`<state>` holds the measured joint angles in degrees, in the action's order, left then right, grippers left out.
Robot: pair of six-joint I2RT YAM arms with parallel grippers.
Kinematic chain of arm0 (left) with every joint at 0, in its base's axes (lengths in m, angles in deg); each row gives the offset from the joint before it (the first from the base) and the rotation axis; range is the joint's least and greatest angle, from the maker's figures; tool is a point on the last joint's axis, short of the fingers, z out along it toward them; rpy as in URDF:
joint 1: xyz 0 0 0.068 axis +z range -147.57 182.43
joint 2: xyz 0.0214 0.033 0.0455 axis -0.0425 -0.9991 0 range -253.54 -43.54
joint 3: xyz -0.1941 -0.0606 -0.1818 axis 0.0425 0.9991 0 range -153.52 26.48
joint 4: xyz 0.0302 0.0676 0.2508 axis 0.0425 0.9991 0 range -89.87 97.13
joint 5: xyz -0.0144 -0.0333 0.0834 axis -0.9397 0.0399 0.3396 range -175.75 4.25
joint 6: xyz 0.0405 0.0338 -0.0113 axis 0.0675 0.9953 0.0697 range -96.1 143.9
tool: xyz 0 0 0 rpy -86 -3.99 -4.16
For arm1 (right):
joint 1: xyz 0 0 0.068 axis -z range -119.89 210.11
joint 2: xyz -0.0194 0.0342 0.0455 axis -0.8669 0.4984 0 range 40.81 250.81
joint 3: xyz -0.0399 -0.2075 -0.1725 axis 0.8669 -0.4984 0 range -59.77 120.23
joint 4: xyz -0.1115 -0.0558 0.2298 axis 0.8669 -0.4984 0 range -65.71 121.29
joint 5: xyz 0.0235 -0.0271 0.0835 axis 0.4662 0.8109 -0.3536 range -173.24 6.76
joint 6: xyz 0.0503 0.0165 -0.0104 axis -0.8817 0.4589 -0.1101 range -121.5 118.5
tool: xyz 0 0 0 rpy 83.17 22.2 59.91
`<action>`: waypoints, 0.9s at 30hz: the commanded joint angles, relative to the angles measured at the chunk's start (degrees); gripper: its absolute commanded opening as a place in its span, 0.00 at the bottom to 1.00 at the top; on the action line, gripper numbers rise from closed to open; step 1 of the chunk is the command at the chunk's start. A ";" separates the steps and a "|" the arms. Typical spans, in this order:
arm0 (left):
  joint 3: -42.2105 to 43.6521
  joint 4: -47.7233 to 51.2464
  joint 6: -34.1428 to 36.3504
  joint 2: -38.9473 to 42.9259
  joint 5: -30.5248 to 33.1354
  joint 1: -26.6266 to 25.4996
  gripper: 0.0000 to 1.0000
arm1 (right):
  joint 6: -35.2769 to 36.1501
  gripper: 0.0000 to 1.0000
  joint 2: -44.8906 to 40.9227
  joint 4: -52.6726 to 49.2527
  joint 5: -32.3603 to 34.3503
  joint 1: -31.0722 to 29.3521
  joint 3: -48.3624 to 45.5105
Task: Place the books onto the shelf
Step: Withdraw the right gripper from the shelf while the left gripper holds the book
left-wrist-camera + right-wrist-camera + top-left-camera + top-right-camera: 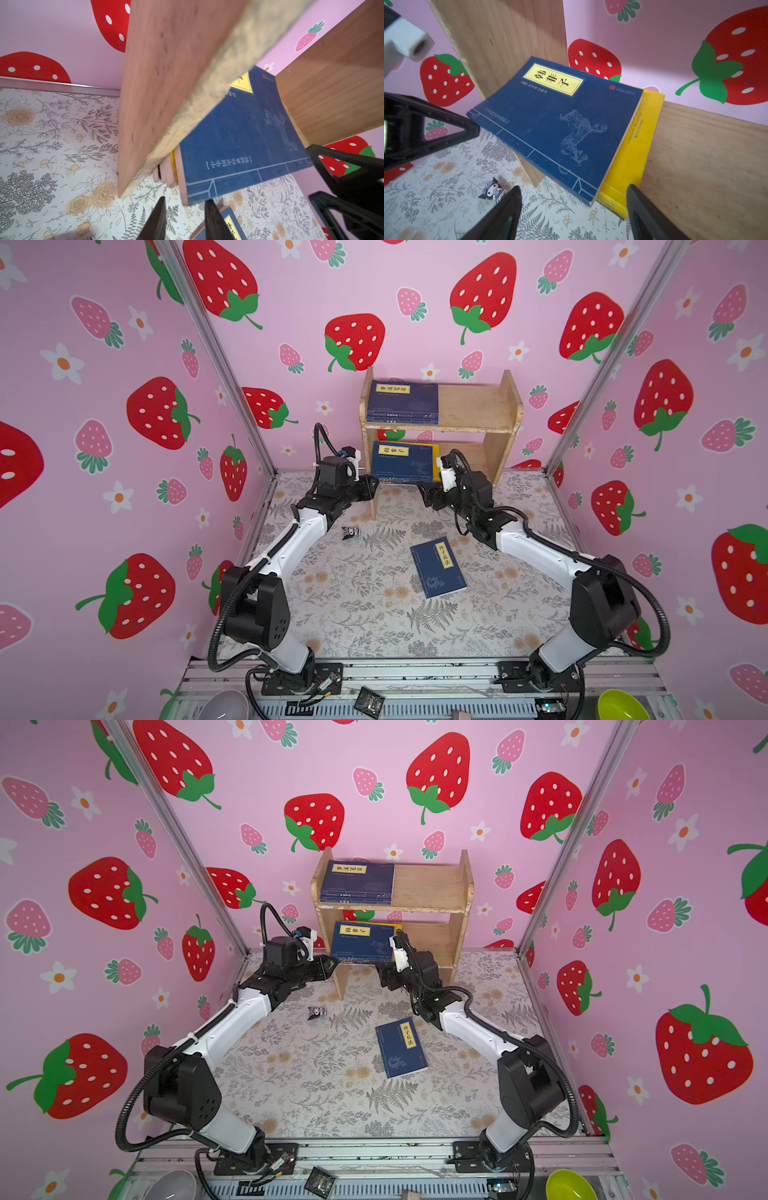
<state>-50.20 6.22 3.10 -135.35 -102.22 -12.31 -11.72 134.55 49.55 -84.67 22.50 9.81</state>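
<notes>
**Inspector:** Wooden shelf (pixel 478 406) carries books on both tiers; upper navy stack (pixel 402 403) lies flat at the left end in both top views; lower tier holds a navy book (pixel 560 124) on a yellow book (pixel 633 155), with more edges beneath; that pile juts past the front edge.

**Clerk:** What remains?

**Inspector:** One loose navy book (pixel 437 567) lies flat on the worktop (pixel 353 614), well apart from the shelf; I judge the task mostly done, with that book, and perhaps squaring the lower pile, outstanding.

**Clerk:** And the pincers?

**Inspector:** Left pincer (pixel 185 200) stands narrowly apart, nothing clamped, just before the pile's corner; right pincer (pixel 573 187) stands wide apart, empty, at the opposite corner; a small figurine (pixel 492 190) lies nearby, not a book.
</notes>
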 commanded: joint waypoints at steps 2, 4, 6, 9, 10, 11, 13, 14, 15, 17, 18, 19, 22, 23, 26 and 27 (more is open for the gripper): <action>-1.53 -1.60 -0.15 0.46 0.74 -0.11 0.33 | 0.99 0.78 1.48 -1.17 -0.21 0.34 1.91; -1.54 -1.56 -0.13 0.48 0.74 -0.06 0.33 | 0.90 0.77 2.04 -1.04 0.53 0.32 2.51; -1.45 -1.73 -0.13 0.51 0.82 -0.06 0.33 | 0.68 0.77 2.58 -0.78 0.95 0.36 3.16; -1.78 -1.69 -0.41 0.11 1.34 -0.09 0.33 | 0.42 0.75 3.38 -0.94 1.07 0.34 4.20; -1.89 -1.68 -0.45 0.04 1.35 -0.02 0.33 | 0.37 0.75 3.52 -1.08 1.17 0.34 4.33; -2.13 -1.56 -0.48 -0.05 1.25 -0.01 0.33 | 0.32 0.75 3.29 -1.27 0.89 0.34 4.33; -2.41 -1.43 -0.47 -0.16 1.14 -0.02 0.33 | 0.53 0.80 2.06 -1.11 -0.47 0.34 3.61; -2.41 -1.43 -0.52 -0.14 1.15 -0.02 0.32 | 0.79 0.82 1.01 -0.67 -1.05 0.34 2.68; -2.32 -1.38 -0.48 -0.08 1.22 -0.02 0.32 | 1.17 0.83 0.08 -0.45 -1.32 0.34 1.85; -2.11 -1.51 -0.56 0.03 1.32 -0.03 0.32 | 1.95 0.83 -1.44 -0.78 -1.06 0.34 0.36; -2.00 -1.56 -0.61 0.06 1.33 0.00 0.32 | 2.08 0.83 -1.77 -1.06 -0.70 0.34 -0.02; -1.98 -1.67 -0.73 0.16 1.40 -0.04 0.32 | 2.22 0.83 -1.81 -1.34 -0.21 0.34 -0.47; -1.89 -2.11 -1.09 0.28 1.38 -0.02 0.32 | 2.06 0.81 -1.24 -1.17 1.04 0.33 -0.77; -1.93 -2.30 -1.32 0.34 1.22 -0.02 0.32 | 1.97 0.80 -0.87 -0.96 1.12 0.34 -0.61; -2.15 -2.39 -1.44 0.40 1.00 -0.02 0.32 | 1.69 0.78 0.31 -0.27 2.13 0.34 0.37; -2.15 -2.37 -1.55 0.33 1.00 -0.02 0.32 | 1.78 0.77 0.68 -0.24 2.66 0.34 0.75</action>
<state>-50.20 5.94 1.98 -135.35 -101.24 -12.31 -10.76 134.31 49.16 -83.64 22.52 10.01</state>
